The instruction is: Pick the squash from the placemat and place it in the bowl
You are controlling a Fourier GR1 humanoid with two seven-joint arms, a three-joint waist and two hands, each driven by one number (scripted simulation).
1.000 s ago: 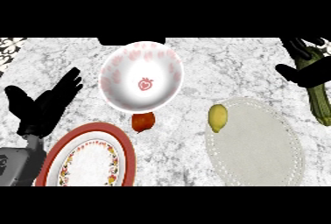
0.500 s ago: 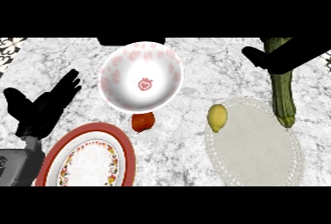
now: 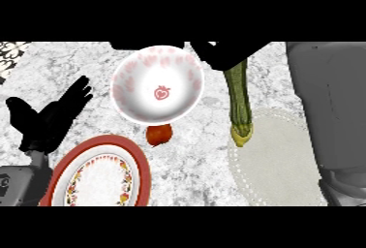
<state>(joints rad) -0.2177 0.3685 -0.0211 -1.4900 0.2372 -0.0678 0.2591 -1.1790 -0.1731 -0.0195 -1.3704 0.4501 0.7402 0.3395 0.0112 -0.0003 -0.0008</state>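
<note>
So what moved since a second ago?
The right hand, curled round the squash, carried it left from the view's right side. It now hangs just right of the bowl, over the placemat edge. The left hand, bowl, plate and small red fruit stayed put.

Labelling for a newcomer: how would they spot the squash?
Find the pale placemat at the right. From its upper-left edge the squash stretches up beside the bowl into the right robot hand. It alone is long and green, yellowish at the tip.
</note>
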